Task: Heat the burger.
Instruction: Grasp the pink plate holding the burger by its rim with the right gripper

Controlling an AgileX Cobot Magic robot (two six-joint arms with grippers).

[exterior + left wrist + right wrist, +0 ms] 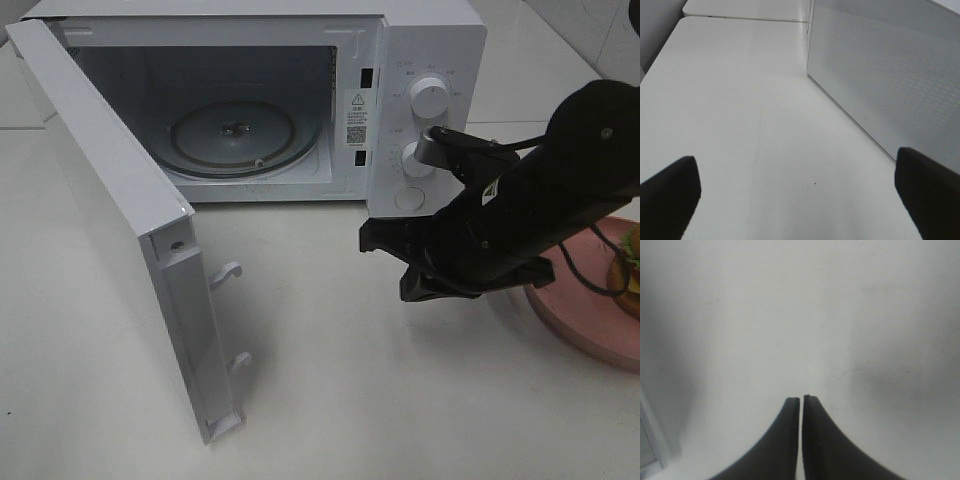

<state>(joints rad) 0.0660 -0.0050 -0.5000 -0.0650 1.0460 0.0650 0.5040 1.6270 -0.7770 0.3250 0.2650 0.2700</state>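
Note:
The burger (630, 262) shows only as a sliver at the right edge of the exterior high view, sitting on a round pink plate (580, 322). My right gripper (368, 240) hovers over the white table in front of the microwave's control panel, left of the plate and apart from the burger. In the right wrist view its fingertips (801, 401) are shut with nothing between them, over bare table. The left gripper (797, 200) is open and empty in the left wrist view, low over the table beside a white dotted panel (890, 75). The exterior high view does not show the left arm.
The white microwave (430, 60) stands at the back with its door (110, 220) swung wide open to the left. Its glass turntable (235, 135) is bare. Two knobs and a button sit on the panel (430, 100) just behind my right arm.

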